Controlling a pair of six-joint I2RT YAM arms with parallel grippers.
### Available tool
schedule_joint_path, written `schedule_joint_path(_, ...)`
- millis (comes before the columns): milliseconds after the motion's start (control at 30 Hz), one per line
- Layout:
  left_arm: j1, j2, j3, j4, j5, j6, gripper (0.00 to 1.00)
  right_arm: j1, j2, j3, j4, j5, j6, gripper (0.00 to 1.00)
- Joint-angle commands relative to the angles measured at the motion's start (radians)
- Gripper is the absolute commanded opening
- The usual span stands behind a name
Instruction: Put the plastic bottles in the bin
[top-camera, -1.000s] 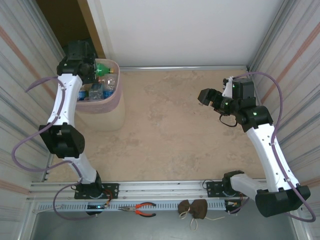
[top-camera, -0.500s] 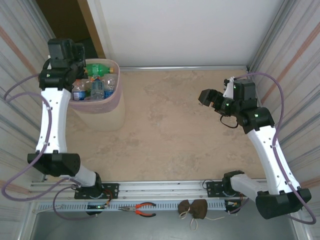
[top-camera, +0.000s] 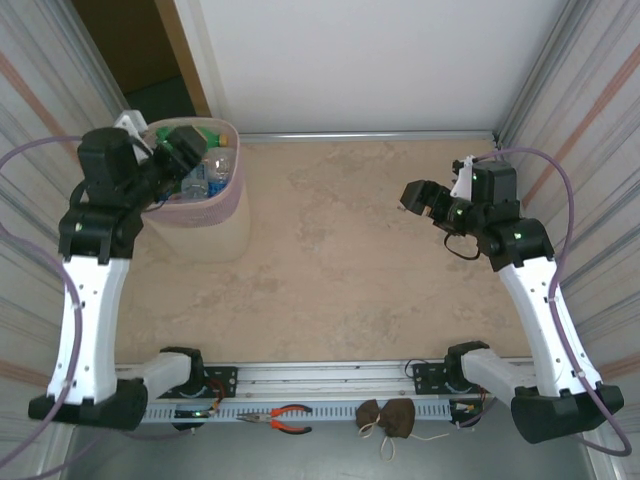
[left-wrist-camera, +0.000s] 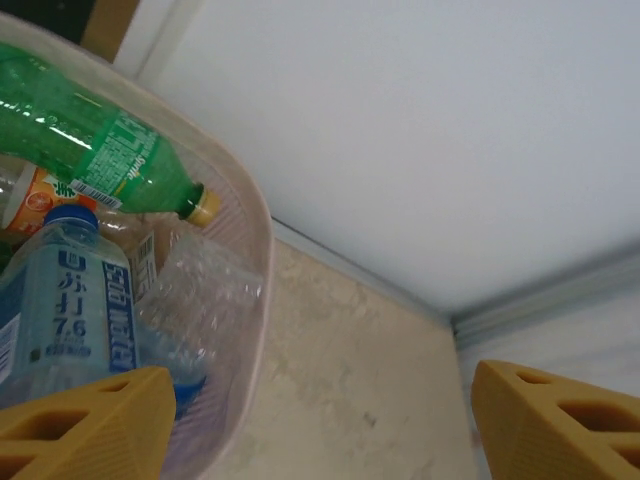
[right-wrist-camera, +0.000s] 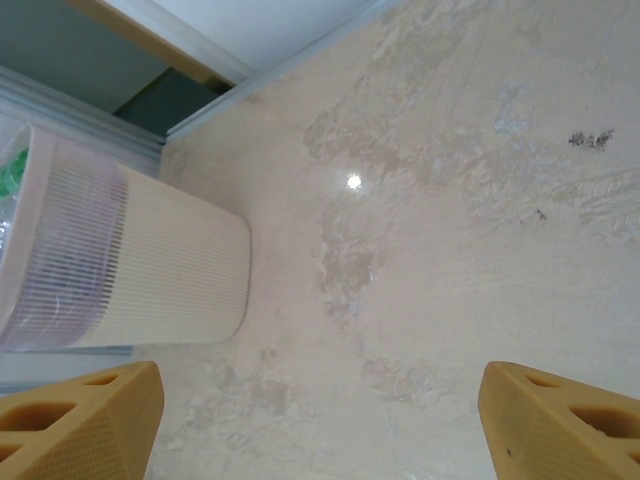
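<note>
- My left tool (top-camera: 183, 148) hangs over the left rim of the bin (top-camera: 228, 205). Its yellow fingers (left-wrist-camera: 95, 425) are spread wide with nothing between them, so it is released.
- From my left wrist, the bin's pale rim (left-wrist-camera: 262, 235) curves past on the left, and the bench (left-wrist-camera: 340, 380) lies under the gap of the left tool (left-wrist-camera: 320, 385).
- The plastic bottles (top-camera: 207, 165) lie piled inside the bin, at the far-left corner of the bench (top-camera: 340, 250).
- On top lies a green bottle (left-wrist-camera: 85, 130) on its side, with a blue-capped clear bottle (left-wrist-camera: 62, 305) just beside it.
- My right tool (top-camera: 418, 196) hangs over the right side of the bench, well apart from the bin. Its fingers (right-wrist-camera: 75, 425) are parted and empty, with bare bench (right-wrist-camera: 420, 200) between them.
- From my right wrist, the bin (right-wrist-camera: 170, 265) stands upright on the bench.
</note>
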Motion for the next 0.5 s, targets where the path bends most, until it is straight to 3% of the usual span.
schedule_joint_path(0,-0.001,-0.076,-0.077,-0.054,0.13,0.301,0.79,-0.018,-0.023,-0.002,-0.012,-0.006,-0.04,0.82)
schedule_joint_path(200,-0.001,-0.192,-0.285,-0.086,0.153,0.398,0.83,-0.026,-0.074,-0.053,0.03,0.021,-0.102,0.86)
schedule_joint_path(367,-0.001,-0.247,-0.49,-0.071,0.123,0.379,0.86,-0.028,-0.144,-0.153,0.091,0.13,-0.217,0.99)
schedule_joint_path(467,-0.001,-0.296,-0.633,-0.023,0.092,0.334,0.89,-0.029,-0.194,-0.253,0.176,0.252,-0.254,0.99)
